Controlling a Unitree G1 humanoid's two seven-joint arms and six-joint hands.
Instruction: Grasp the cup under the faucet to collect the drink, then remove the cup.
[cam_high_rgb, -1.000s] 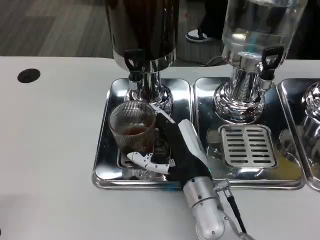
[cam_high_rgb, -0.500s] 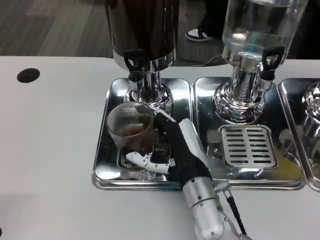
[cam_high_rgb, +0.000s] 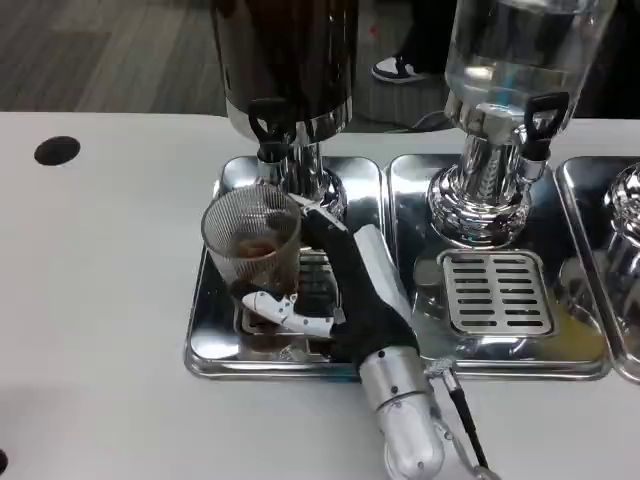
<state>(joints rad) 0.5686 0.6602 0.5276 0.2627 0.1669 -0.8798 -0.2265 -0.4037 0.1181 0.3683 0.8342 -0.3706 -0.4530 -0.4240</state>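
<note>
Under faucet (cam_high_rgb: 270, 135): cup (cam_high_rgb: 252, 250) (gripped), right hand (cam_high_rgb: 345, 290).

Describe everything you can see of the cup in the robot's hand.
The cup is a clear tumbler with fine vertical ribs, glass or plastic by its look. A little brown drink sits in its bottom. The right hand grips it from the right side, its fingers curling around the lower front. It tilts slightly, rim toward the left, over the left steel drip tray, just below and in front of the black faucet of the dark dispenser. Whether its base touches the tray cannot be told.
</note>
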